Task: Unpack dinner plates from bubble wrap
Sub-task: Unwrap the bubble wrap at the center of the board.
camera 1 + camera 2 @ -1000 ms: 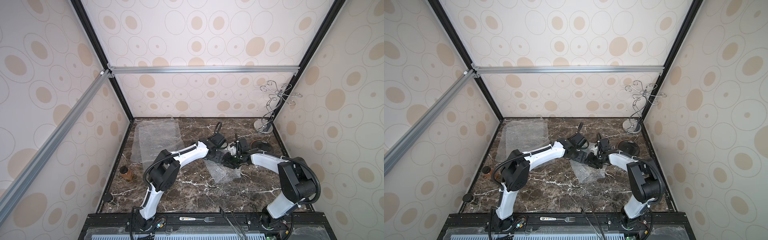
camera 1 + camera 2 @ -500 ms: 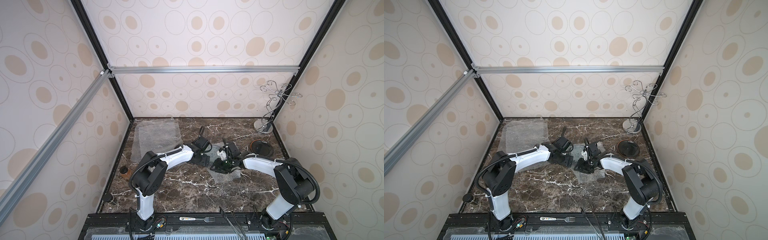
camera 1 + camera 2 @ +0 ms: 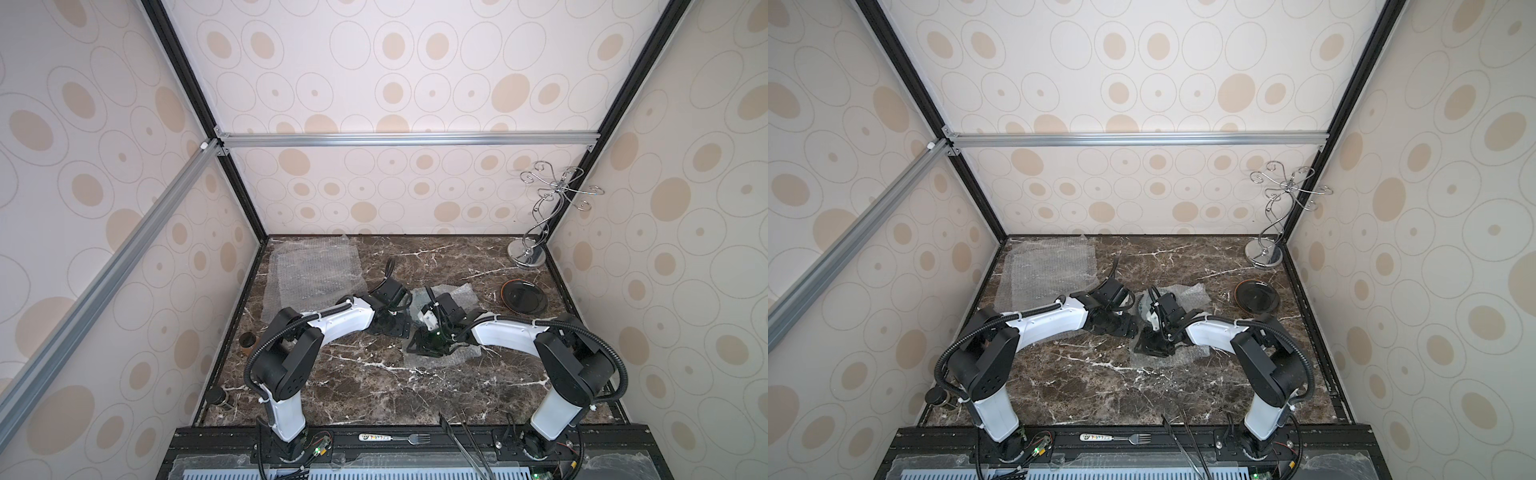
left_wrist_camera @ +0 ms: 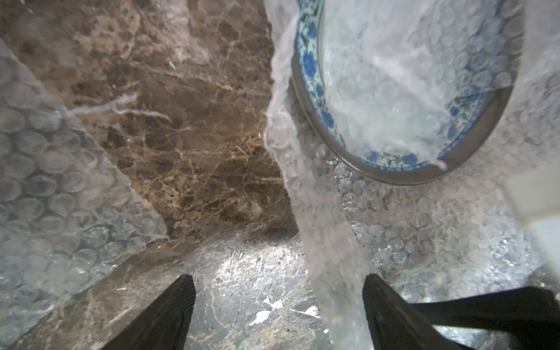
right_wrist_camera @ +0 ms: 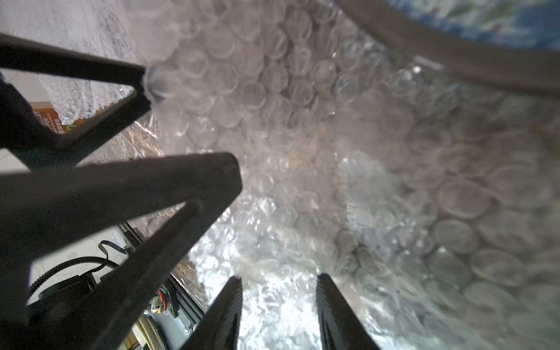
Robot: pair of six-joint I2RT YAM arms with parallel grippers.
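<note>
Now the left end effector [image 4: 277, 278] and right end effector [image 5: 278, 277] sit farther to the robot's left than a second ago, away from the dark plate [image 3: 523, 296]. The left one stands open astride a strip of bubble wrap [image 4: 327, 236]. The blue-patterned plate [image 4: 312, 60] lies half-covered in that wrap on the worktop [image 3: 374, 382]. The right one's fingers are part-spread on wrap; grip unclear.

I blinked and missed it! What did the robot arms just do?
The left gripper and right gripper both slid away from the dark plate toward the robot's left. The right one is part-open over the bubble wrap; the left is open. The dark plate, the flat wrap sheet and the wire stand stayed put.
</note>
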